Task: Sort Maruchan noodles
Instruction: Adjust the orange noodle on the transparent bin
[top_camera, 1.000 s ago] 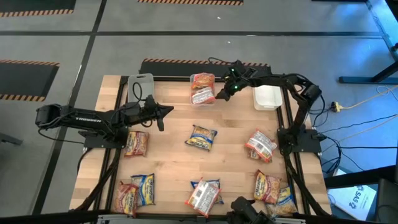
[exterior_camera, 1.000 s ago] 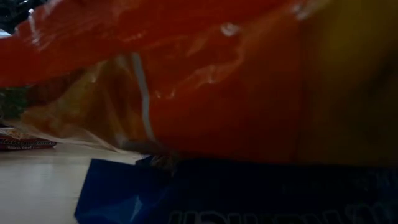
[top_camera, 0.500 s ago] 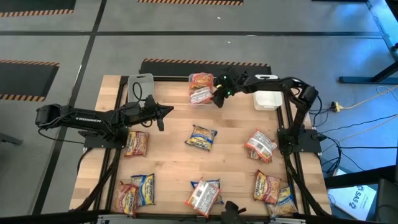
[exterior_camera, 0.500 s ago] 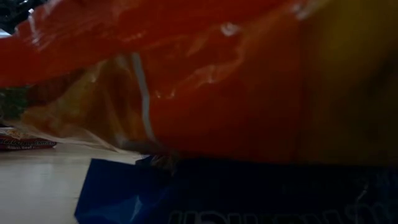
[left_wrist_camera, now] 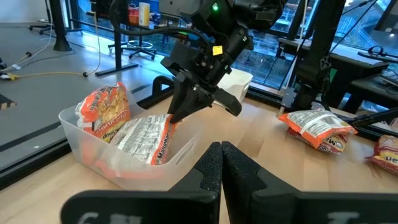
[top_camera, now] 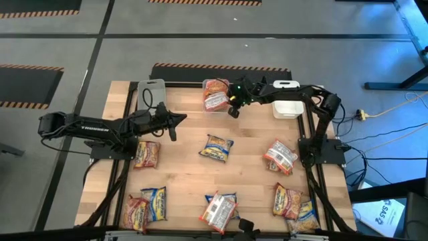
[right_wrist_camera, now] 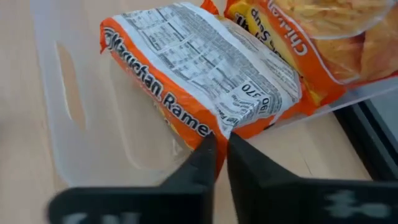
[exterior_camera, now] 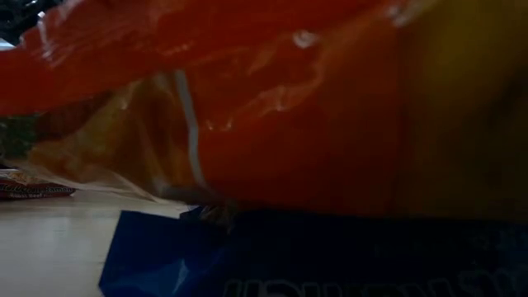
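Right gripper [top_camera: 232,107] is closing on the edge of an orange Maruchan packet [right_wrist_camera: 199,74] over the clear bin [top_camera: 215,106], having swung in from beside the white bin [top_camera: 289,107]; placement looks nearly done. Left gripper [top_camera: 179,120] is holding unchanged, fingers pressed together. Other packets [top_camera: 217,148] are lying unsorted on the table [top_camera: 187,171].

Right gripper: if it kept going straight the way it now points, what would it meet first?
Most likely the label-up orange ramen packet in the clear bin. The right gripper points at its near edge with fingers almost together; whether they already touch it is unclear.
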`<action>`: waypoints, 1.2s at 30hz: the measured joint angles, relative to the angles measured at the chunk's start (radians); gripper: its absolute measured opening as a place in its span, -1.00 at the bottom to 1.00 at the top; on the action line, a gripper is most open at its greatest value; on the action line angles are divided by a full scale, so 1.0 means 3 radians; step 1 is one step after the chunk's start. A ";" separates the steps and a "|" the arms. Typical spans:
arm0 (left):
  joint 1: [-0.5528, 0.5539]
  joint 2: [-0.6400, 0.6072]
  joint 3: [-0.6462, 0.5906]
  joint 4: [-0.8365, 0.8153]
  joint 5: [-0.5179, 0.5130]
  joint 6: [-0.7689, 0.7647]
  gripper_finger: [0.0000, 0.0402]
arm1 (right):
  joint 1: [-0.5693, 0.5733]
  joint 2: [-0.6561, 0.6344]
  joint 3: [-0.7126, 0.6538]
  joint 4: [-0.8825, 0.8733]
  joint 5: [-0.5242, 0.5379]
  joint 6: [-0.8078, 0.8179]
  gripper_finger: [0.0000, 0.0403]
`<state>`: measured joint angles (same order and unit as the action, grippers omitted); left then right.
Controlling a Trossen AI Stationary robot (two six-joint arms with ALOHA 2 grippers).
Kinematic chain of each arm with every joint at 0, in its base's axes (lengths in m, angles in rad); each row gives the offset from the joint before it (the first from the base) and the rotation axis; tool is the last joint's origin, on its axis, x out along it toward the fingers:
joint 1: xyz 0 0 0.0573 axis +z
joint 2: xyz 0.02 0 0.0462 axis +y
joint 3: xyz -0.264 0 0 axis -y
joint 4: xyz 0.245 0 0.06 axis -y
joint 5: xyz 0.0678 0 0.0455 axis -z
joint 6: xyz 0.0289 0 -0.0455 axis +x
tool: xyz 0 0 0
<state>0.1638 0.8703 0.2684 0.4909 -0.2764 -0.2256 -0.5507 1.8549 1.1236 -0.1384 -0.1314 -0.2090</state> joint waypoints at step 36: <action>0.0001 0.0004 0.0045 0.0404 0.0141 0.0684 -1.00 | 0.0122 -0.0168 0.0362 -0.0390 -0.0172 -0.1074 -0.19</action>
<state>0.1642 0.8715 0.2817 0.6121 -0.2340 -0.0204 -0.5140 1.8046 1.2324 -0.2554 -0.1829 -0.5312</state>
